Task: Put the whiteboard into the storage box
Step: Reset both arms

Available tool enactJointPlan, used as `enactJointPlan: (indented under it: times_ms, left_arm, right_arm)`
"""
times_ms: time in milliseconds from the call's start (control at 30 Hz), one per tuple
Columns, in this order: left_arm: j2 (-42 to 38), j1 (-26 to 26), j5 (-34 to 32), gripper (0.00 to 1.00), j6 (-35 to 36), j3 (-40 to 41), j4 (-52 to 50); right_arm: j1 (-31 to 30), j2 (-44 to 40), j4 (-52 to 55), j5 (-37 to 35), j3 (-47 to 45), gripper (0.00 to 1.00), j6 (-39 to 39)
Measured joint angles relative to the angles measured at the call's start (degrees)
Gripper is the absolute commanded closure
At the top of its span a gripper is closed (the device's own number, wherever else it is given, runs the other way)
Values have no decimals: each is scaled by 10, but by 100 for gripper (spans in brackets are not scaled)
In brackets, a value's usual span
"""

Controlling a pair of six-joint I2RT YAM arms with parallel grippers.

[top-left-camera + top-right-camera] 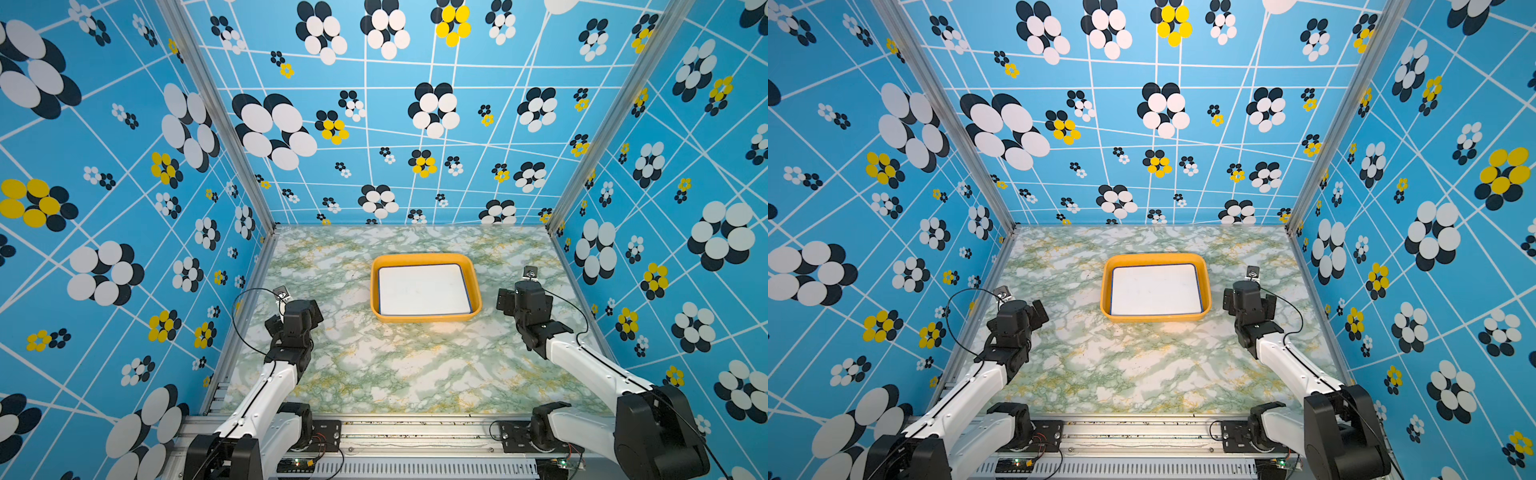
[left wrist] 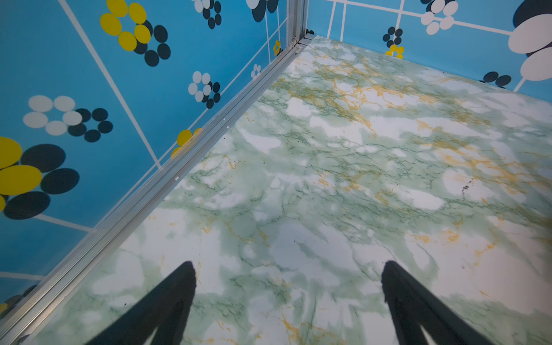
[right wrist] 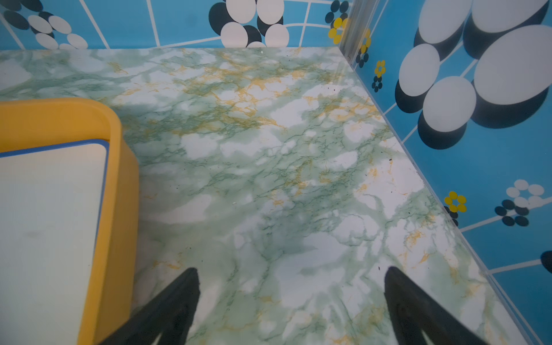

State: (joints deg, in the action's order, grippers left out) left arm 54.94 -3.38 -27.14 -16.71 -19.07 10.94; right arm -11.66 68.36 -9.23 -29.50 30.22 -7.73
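- Whiteboard, white and rectangular with a thin blue frame [image 1: 424, 291], lies flat inside the shallow orange-yellow plastic storage box with rounded corners and a flared rim [image 1: 424, 258]. In both top views the pair sits just right of centre, in the lower half of the frame.
- Every visible edge of the whiteboard sits within the box walls, and nothing pokes over the rim.
- The storage box rests on the green-and-white marbled tabletop [image 1: 374, 365].
- The left hand [image 2: 288, 264] is spread wide and empty. Its wrist view shows only bare tabletop beneath it.
- In a top view the left hand [image 1: 297, 313] hangs to the lower left of the box, well apart from it.
- The right hand [image 3: 290, 269] is also spread wide and carries nothing.
- In a top view the right hand [image 1: 524, 297] hovers just right of the box, near its right wall. The right wrist view shows a rounded box corner and the board's blue edge close beside it. I cannot tell whether anything touches there.
- Judgement: the placing looks finished, so the step in hand is clearing both arms away.
- To do that well, keep both hands wide and lift upward before moving sideways.
- The right hand needs the most care. It is the nearer one, and a knock on the flared rim would probably slide the light box.
- No second grasp seems needed, since the board already lies level.
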Motion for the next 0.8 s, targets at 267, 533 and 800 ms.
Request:
enactJointPlan:
  times_ms: [267, 533, 800]
  left_arm:
    - [97, 0, 9, 1, 58, 22, 158]
    - [221, 0, 71, 0, 107, 23, 342]
    - [323, -5, 123, 1, 148, 17, 437]
  right_arm:
    - [31, 95, -198, -1, -45, 1, 31]
    - [43, 179, -359, 13, -78, 1, 53]
    - [43, 221, -528, 75, -157, 1, 74]
